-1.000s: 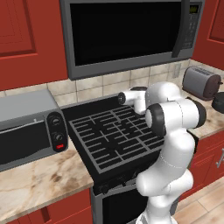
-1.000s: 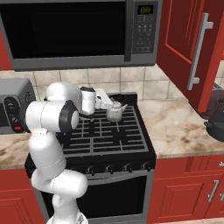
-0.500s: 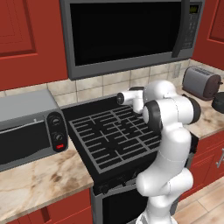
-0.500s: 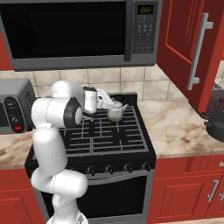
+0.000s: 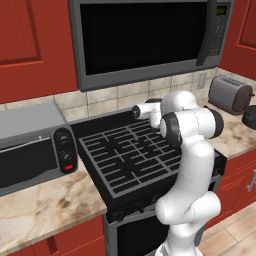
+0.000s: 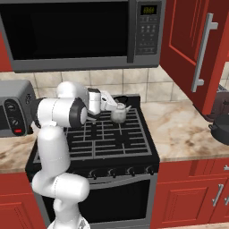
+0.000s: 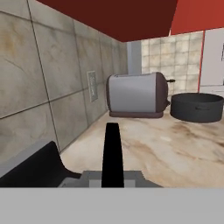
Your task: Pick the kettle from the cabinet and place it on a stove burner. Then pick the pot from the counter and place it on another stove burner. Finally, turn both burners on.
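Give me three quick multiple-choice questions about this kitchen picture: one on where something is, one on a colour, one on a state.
1. Where is the kettle?
A. on the stove's back right burner
B. in the microwave
C. on the floor

2. What colour is the pot?
A. white
B. dark grey-black
C. yellow

3. How is the cabinet door at upper right?
A. swung open
B. shut
C. missing

Answers:
1 A, it sits on the grate near the tiled wall.
2 B, it shows dark beside the toaster on the counter.
3 A, it angles out towards the room.
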